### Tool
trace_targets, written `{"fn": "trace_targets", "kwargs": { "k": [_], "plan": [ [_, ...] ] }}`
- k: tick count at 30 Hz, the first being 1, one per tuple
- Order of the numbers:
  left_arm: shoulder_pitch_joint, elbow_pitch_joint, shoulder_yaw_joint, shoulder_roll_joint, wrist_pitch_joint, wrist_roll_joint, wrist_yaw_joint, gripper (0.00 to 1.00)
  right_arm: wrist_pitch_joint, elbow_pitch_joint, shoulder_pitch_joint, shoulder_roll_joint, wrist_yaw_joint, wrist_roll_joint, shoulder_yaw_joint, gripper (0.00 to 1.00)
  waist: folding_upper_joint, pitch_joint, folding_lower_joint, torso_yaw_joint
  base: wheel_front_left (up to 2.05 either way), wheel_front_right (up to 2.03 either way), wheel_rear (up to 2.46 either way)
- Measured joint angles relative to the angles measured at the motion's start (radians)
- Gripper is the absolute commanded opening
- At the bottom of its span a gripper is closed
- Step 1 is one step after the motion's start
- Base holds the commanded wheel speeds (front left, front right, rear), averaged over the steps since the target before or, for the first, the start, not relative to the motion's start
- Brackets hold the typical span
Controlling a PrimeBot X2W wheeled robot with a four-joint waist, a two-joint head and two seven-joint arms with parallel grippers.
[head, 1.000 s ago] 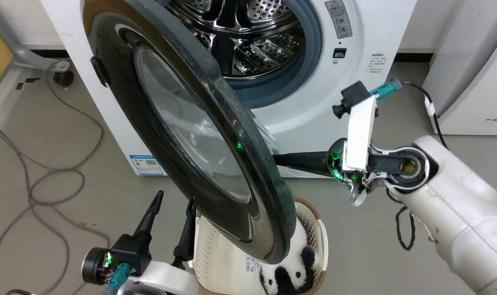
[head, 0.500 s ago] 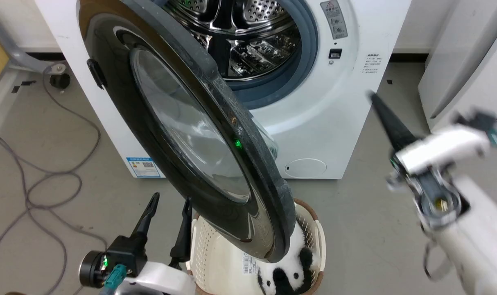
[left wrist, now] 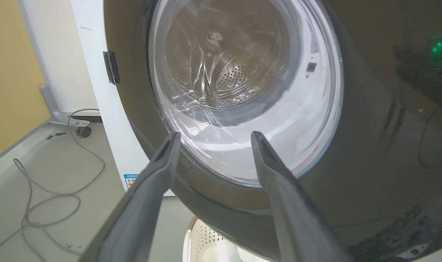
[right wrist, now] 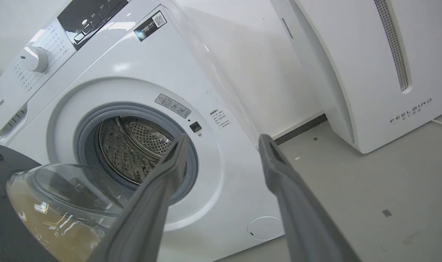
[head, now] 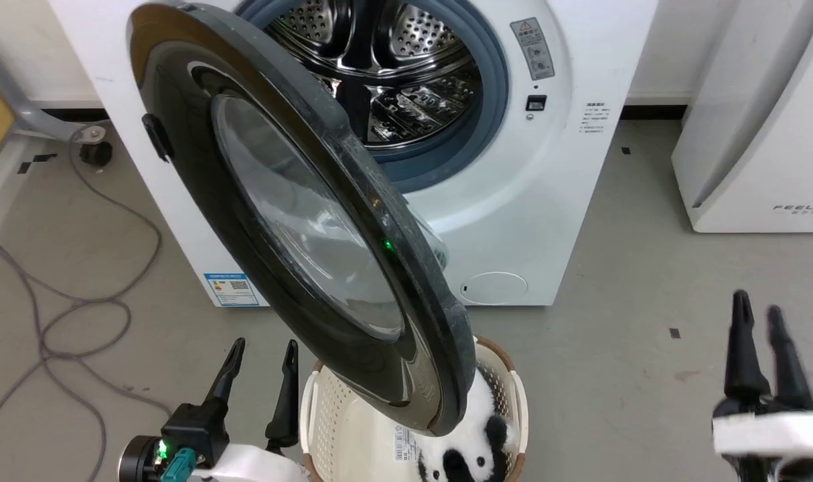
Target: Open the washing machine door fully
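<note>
At lower right | right end effector [head: 757, 302] back from washing machine door [head: 299, 221], apart | left end effector [head: 264, 343] apart

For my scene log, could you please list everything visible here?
washing machine door: one, glossy black with clear glass, standing partly open.
washing machine: one, white, behind the door, steel drum exposed.
laundry basket: one, cream, on the floor beneath the door's lower edge.
panda plush: one, black-and-white, in the basket.
cable: one, grey, floor at left.
FEELBIRD appliance: one, white, right.
left gripper: one, dark, open, lower left.
right gripper: one, dark, open, lower right.
</note>
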Motion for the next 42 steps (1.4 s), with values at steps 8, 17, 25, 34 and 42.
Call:
{"fn": "trace_targets", "kwargs": {
  "k": [8, 17, 25, 34, 42],
  "plan": [
    [0.003, 0.008, 0.003, 0.0, 0.0, -0.002, 0.0, 1.0, 0.0, -0.255, 0.117, 0.04, 0.0, -0.449, -0.035, 1.0, 0.0, -0.005, 0.0, 0.011, 0.0, 0.0, 0.0],
    [0.016, 0.011, 0.011, 0.0, 0.0, -0.003, 0.0, 1.0, 0.001, -0.307, 0.239, 0.043, 0.0, -0.641, 0.085, 1.0, 0.0, -0.019, 0.0, 0.015, 0.0, 0.0, 0.0],
    [0.035, 0.016, 0.014, 0.0, 0.0, 0.0, 0.0, 1.0, 0.002, -0.255, 0.302, 0.044, 0.0, -0.643, 0.101, 1.0, 0.0, -0.031, 0.0, 0.016, 0.0, 0.0, 0.0],
    [0.046, 0.033, 0.007, 0.0, 0.0, 0.01, 0.0, 0.0, 0.002, -0.222, 0.3, 0.044, 0.0, -0.644, 0.097, 1.0, 0.0, -0.036, 0.0, 0.019, 0.0, 0.0, 0.0],
    [0.046, 0.035, -0.003, 0.0, 0.0, 0.01, 0.0, 0.0, 0.002, -0.213, 0.296, 0.044, 0.0, -0.641, 0.099, 1.0, 0.0, -0.033, -0.0001, 0.017, 0.0, 0.0, 0.0]
  ]
}}
